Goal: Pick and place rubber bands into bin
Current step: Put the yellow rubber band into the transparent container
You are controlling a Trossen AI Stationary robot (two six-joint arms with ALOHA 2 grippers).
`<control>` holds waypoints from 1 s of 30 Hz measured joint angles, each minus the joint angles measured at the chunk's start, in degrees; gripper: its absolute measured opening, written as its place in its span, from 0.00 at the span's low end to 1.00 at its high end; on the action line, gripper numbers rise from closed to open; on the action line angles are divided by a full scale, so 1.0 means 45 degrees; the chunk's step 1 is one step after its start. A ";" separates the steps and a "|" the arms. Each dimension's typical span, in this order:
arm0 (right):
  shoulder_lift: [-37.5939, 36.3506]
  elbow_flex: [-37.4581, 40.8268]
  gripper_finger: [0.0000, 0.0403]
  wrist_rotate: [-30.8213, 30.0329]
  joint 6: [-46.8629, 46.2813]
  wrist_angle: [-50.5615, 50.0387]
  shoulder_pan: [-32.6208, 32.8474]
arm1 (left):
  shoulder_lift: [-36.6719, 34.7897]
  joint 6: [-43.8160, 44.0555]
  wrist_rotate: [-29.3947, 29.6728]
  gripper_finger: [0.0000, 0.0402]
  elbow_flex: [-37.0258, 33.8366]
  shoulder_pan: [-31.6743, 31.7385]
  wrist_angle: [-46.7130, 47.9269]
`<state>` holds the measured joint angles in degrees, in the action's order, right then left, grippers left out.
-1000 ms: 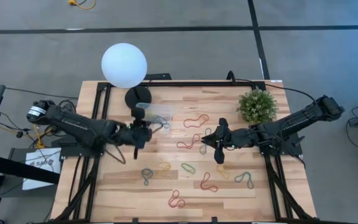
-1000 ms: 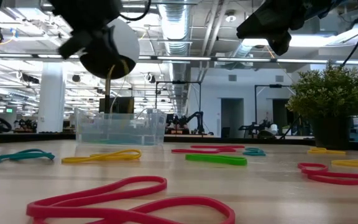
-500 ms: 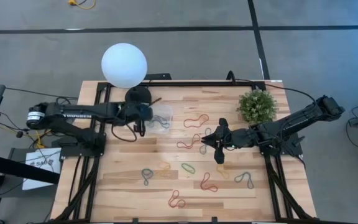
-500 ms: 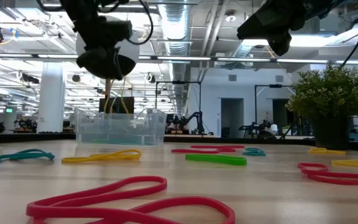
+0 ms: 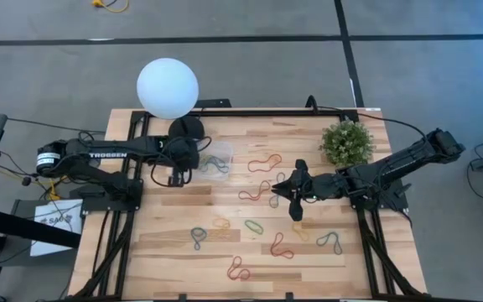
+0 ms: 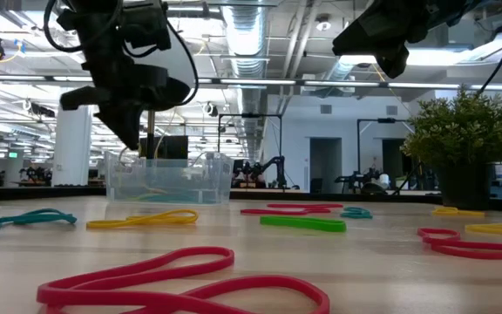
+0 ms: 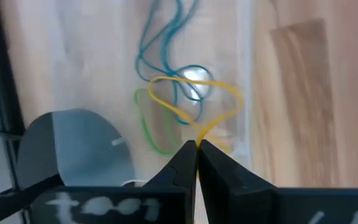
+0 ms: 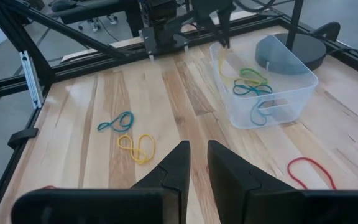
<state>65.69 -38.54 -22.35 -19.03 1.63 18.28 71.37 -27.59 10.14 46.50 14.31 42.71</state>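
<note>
My left gripper [image 7: 196,146] hangs over the left end of the clear bin [image 5: 215,159], shut on a yellow rubber band [image 7: 219,84] that dangles into the bin. Teal and green bands [image 8: 248,79] lie on the bin's floor. Several more rubber bands lie flat on the wooden table: red [image 5: 264,162], green [image 5: 254,226], yellow [image 5: 220,225] and blue-grey [image 5: 198,237]. My right gripper [image 8: 197,158] waits above the table's middle, right of the bin, slightly open with nothing between its fingers. In the low view the left gripper [image 6: 134,139] points down just above the bin [image 6: 168,179]. My left gripper pinches the yellow band at one end of its loop [image 7: 202,132] between its two fingertips. The fingers come from above, slanting down. The band hangs slack below them, its loop inside the bin's walls; whether it touches the bin's floor I cannot tell.
A white globe lamp [image 5: 168,87] on a black round base [image 5: 187,130] stands right behind the bin. A small potted plant [image 5: 347,143] stands at the far right. Black frame rails run along the table's left, right and far edges.
My left gripper has stayed near the bin's left end, turning and sinking a little. It has stayed shut on the yellow band, which now hangs into the bin.
</note>
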 joint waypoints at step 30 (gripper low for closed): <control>-0.0004 0.0000 0.12 0.0005 -0.0005 0.0015 0.0000 | -0.0005 0.1736 -0.0574 0.02 0.0000 0.0279 -0.0885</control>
<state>65.67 -38.54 -22.33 -19.05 1.69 18.28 71.35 -19.77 7.55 46.50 15.56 38.73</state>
